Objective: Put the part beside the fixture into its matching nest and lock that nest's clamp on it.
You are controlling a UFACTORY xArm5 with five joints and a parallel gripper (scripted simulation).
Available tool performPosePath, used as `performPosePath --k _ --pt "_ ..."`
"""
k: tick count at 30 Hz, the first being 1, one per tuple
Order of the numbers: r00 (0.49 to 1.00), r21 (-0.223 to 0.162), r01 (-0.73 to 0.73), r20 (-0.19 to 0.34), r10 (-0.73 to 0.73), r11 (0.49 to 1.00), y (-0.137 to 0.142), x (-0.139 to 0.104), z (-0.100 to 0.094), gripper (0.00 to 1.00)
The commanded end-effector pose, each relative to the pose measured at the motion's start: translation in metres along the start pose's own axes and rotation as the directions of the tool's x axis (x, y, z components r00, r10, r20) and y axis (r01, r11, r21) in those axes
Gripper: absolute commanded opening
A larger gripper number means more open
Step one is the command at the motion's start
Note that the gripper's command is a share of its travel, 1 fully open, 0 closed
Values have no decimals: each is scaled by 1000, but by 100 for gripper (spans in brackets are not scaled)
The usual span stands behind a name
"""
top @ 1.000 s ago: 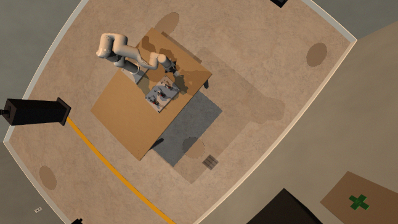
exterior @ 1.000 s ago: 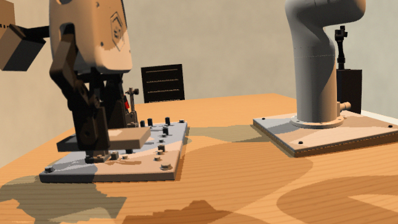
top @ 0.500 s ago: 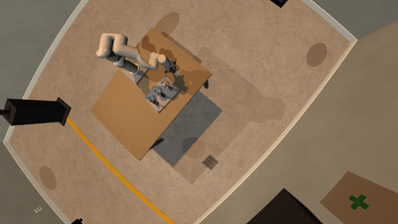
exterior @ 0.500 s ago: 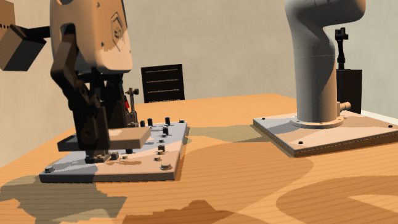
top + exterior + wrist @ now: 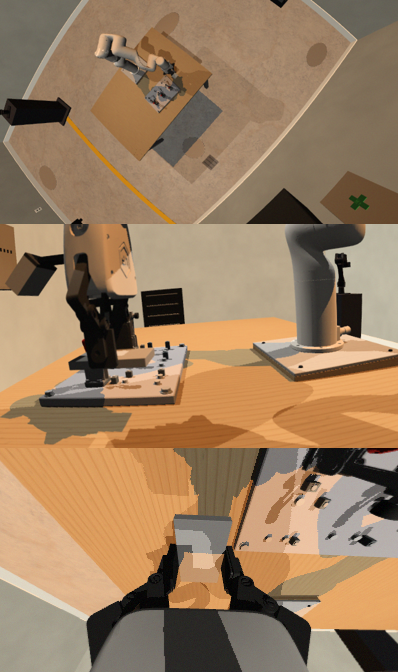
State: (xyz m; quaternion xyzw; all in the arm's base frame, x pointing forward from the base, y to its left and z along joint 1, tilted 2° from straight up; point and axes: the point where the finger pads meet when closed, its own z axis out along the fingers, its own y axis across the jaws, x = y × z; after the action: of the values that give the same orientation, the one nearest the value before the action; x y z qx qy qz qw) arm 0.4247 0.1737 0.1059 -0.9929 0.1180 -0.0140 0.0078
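Observation:
My gripper is shut on the part, with a finger along each of two opposite sides. The part is a flat grey rectangular block, held roughly level above the table, off the fixture's near end. The fixture plate carries three nests with small dark blocks and light rest pads. Three dark clamps with red parts stand on it, one nearest the gripper, one in the middle and one farthest. Their lock states cannot be told; the exterior view hides them largely behind the gripper.
The wooden table surrounds the fixture. The arm's base plate stands beyond the fixture's side. Bolt heads rise at the fixture plate's corners. In the wrist view, the fixture lies right of the held part.

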Motion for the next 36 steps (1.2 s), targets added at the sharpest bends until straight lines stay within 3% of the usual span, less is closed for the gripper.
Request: performPosePath --k 1,23,36 --pt "1000 2 0 -5 0 1000 17 1 -1 0" --pt "1000 -3 0 -10 0 1000 108 3 4 0" --pt "1000 -5 0 -11 0 1000 127 3 6 0"
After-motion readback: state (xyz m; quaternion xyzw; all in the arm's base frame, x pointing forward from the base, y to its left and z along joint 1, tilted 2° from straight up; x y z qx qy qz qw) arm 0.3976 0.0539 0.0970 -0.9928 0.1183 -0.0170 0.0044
